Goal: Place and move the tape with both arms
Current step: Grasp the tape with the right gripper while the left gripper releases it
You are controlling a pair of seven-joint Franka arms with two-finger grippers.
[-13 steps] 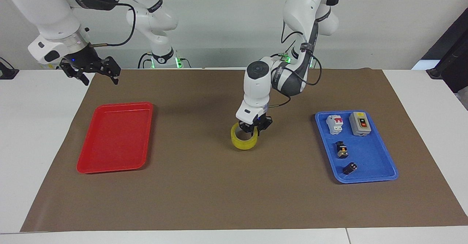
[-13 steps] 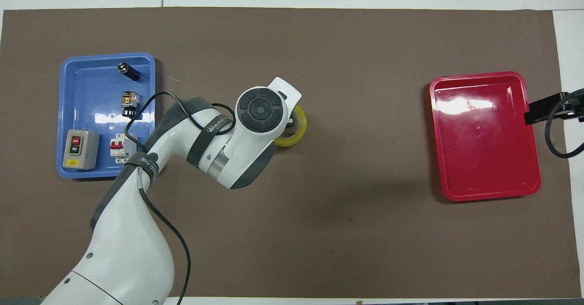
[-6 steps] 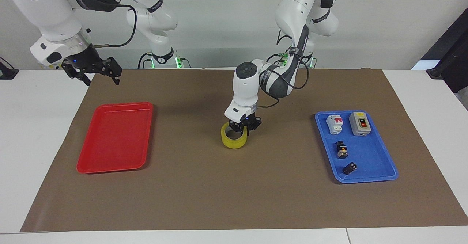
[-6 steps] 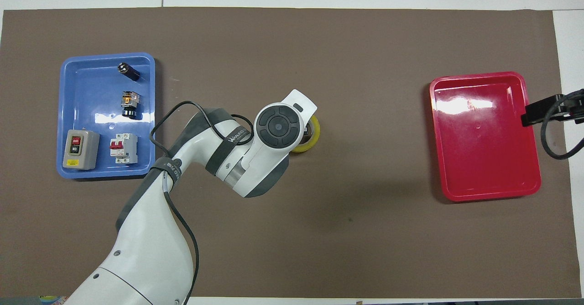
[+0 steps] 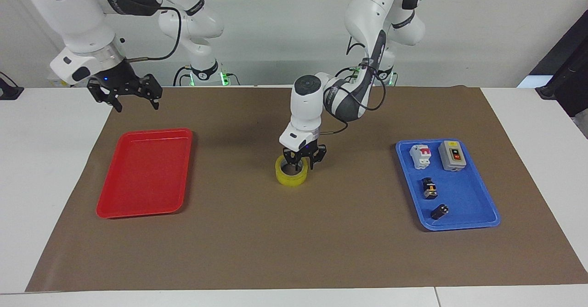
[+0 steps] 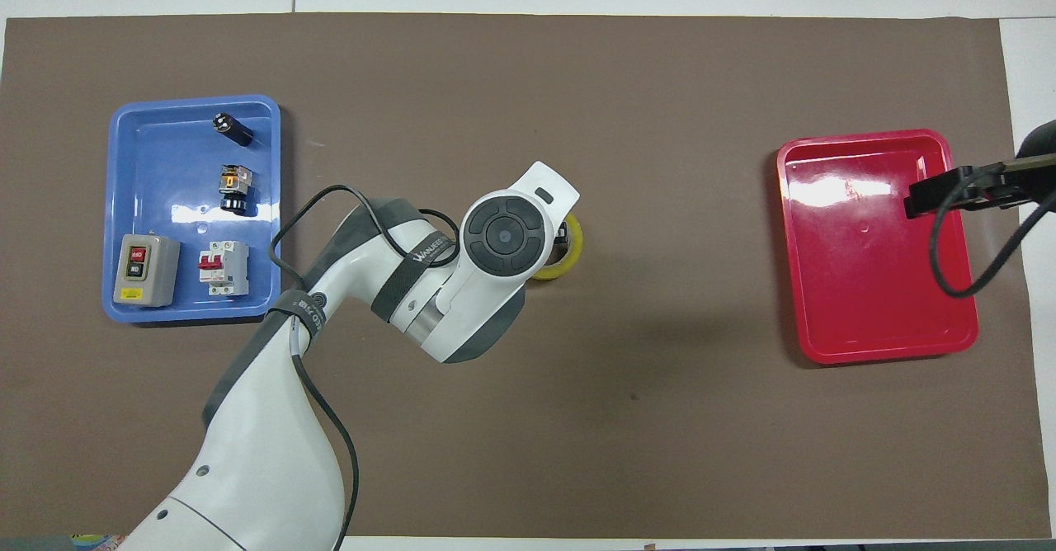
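Two arms: left gripper [image 5: 303, 157] low over the tape [image 5: 291, 172], directly above its rim; right gripper [image 5: 131, 96] spread, moving in above the red tray [image 5: 144, 173].
Tape: flat on the surface's middle, between both trays, nearer the left arm.
Left fingers: parting; grip unclear.
Change: tape shifted slightly toward the red tray, left gripper now opening.

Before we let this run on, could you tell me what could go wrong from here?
1. The left gripper sits right at the tape rim; lifting away, a finger may catch and drag or tip the roll.
2. The right gripper hangs over the mat near the red tray; crossing to the tape, it may meet the left arm.
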